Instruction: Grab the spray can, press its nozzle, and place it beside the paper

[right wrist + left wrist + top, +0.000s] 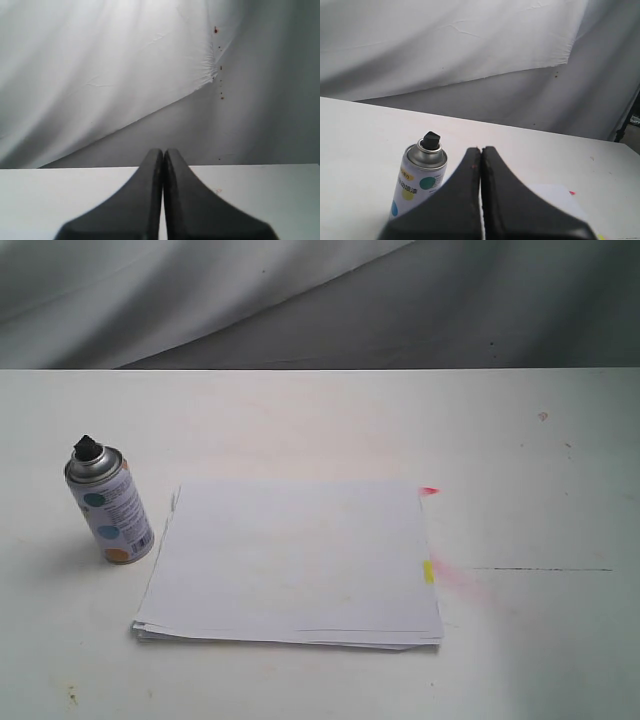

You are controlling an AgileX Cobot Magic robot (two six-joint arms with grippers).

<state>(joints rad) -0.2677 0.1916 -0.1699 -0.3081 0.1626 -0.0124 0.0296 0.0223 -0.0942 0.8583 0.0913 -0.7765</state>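
Waiting upright on the table (530, 490), the spray can (110, 505) is not yet picked up.
It stands just beside the paper (295, 565), not touching it, with the nozzle (87, 447) uncovered on top and its sides free for a grasp. The left gripper (481, 150), jaws pressed together and empty, faces the can and will probably need to open first. The right gripper (163, 151) is likewise closed on nothing.

The exterior view looks slantwise down on the desk (520, 640) from close by. The wrist views sit low behind the left claw (481, 148) and right claw (163, 150), facing the backdrop (100, 75). The spray can (420, 187), just beyond the left claw, also shows in the exterior view.
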